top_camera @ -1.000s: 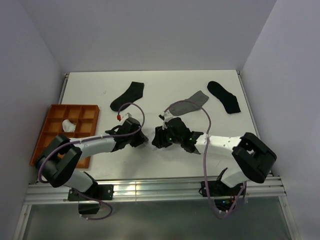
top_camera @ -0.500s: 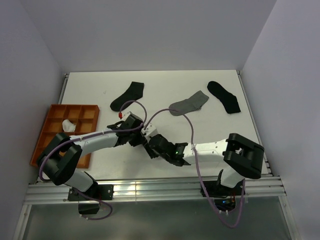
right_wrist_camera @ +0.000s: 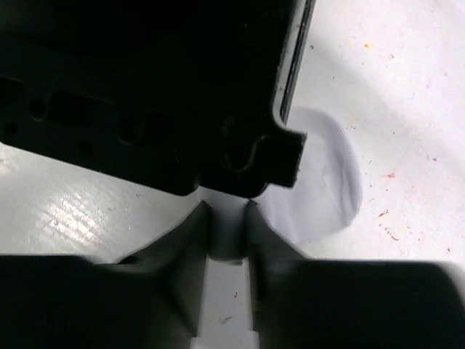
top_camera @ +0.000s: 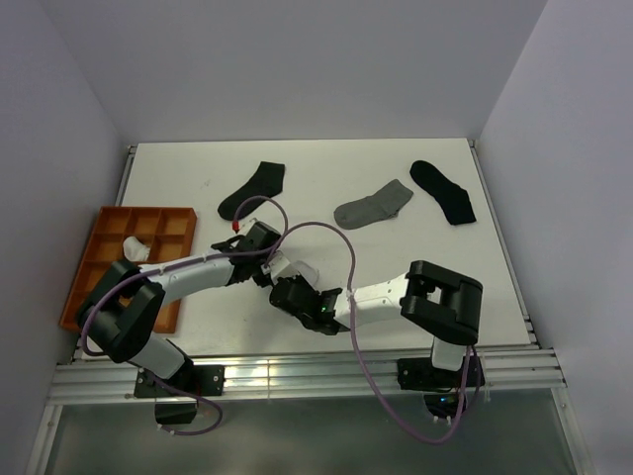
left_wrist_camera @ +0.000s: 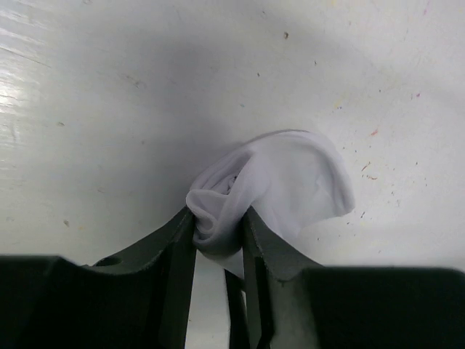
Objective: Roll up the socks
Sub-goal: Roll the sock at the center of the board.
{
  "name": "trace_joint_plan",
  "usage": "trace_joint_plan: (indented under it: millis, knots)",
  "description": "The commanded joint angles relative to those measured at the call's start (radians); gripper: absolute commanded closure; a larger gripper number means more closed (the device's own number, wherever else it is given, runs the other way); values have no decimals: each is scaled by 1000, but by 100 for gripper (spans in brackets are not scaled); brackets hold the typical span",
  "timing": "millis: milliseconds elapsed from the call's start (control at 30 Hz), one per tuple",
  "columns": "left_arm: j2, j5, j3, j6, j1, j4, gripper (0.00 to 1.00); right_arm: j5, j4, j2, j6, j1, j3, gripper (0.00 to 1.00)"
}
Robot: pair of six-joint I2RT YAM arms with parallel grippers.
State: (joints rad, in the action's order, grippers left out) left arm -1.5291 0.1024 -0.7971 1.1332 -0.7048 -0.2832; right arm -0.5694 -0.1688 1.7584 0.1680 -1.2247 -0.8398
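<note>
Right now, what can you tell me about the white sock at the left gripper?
The white sock is plain, soft thin knit, bunched into a loose, half-rolled lump. It lies on the white table, one folded end pinched between the fingers of the left gripper. Its rounded far end rests free on the surface. The right gripper sits close beside it; whether it touches is unclear.

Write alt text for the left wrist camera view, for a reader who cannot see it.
The left gripper pinches a bunched white sock between its two dark fingers, over a white, speckled table. The sock's free part bulges in a rounded fold beyond the fingertips, toward the right.
</note>
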Motion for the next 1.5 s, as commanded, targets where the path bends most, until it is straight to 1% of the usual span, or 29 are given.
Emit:
trace_joint_plan:
  millis: [0,33,67,100,133,167,233,267,367,400,467,500,533,667,700,733,767,833,867,900,967,1033,1067,1167,1467]
  knots:
    - [-6,14,1,-38,-21,-74,65,-55,98,78,13,5,-38,79]
    - [-3,16,4,-36,-21,-77,64,-37,97,69,21,7,-32,86]
    - [6,19,4,-35,-21,-83,63,-20,86,61,25,8,-13,98]
    - [10,23,6,-36,-19,-85,61,6,77,47,28,16,-1,100]
    - [17,34,7,-36,-18,-86,60,31,69,20,31,21,10,100]
    - [24,40,10,-32,-16,-91,59,90,54,6,36,25,30,100]
    - [46,59,16,-20,-13,-102,53,161,48,-31,41,51,45,100]
    - [53,72,22,-18,-9,-100,51,243,43,-42,48,60,57,100]
    - [92,83,45,-4,5,-88,46,370,22,-85,63,112,86,100]
    - [113,86,52,-1,10,-85,45,452,15,-95,70,126,94,100]
    - [138,98,70,14,21,-82,42,532,-6,-122,88,174,114,100]
    - [168,115,78,20,24,-83,40,613,-14,-131,94,192,122,100]
    - [188,125,97,34,27,-80,39,653,-21,-140,100,211,126,100]
    - [311,155,170,62,45,-27,36,856,-32,-128,142,329,123,100]
    - [366,160,185,66,45,-16,35,893,-32,-122,149,347,119,100]
    - [394,164,217,65,48,4,33,970,-31,-103,169,366,113,100]
    - [420,158,234,59,47,24,32,1003,-25,-91,180,381,98,100]
    - [481,123,281,33,47,100,30,1083,-31,-54,224,428,84,100]
    - [503,111,297,25,48,125,30,1152,-44,-40,244,445,76,100]
    - [509,90,312,20,47,180,30,1183,-54,-24,261,471,73,100]
    - [511,42,355,25,45,229,30,1271,-93,29,327,497,68,100]
    - [500,2,384,33,41,294,30,1316,-138,74,405,531,88,100]
    - [479,-7,389,36,34,315,30,1354,-194,104,428,540,96,100]
    - [420,-17,381,34,16,338,31,1388,-276,145,514,577,122,100]
    - [314,14,378,42,1,386,33,1427,-279,233,567,614,119,100]
